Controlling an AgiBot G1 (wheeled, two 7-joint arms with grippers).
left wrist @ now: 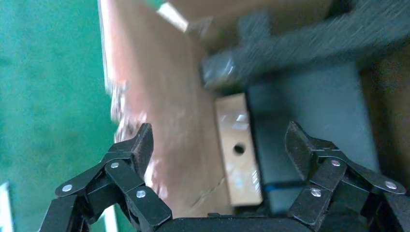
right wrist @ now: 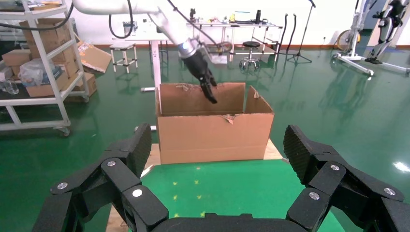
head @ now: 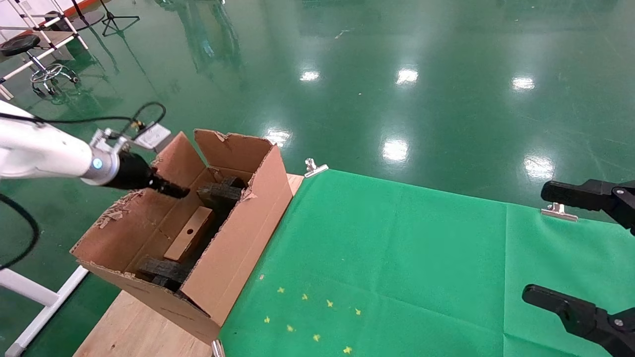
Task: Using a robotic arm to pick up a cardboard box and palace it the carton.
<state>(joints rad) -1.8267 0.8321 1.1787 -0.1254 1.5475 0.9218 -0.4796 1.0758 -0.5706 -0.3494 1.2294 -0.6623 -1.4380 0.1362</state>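
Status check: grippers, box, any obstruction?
Left gripper open, empty, above the carton. Right gripper open, parked over the green cloth. Cardboard box inside carton, between foam blocks. Nothing blocking.

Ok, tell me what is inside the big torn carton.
Inside the carton lies the small cardboard box, hole side up, between black foam blocks. The open left hand hangs above it. The carton's floor under the box and foam is hidden.
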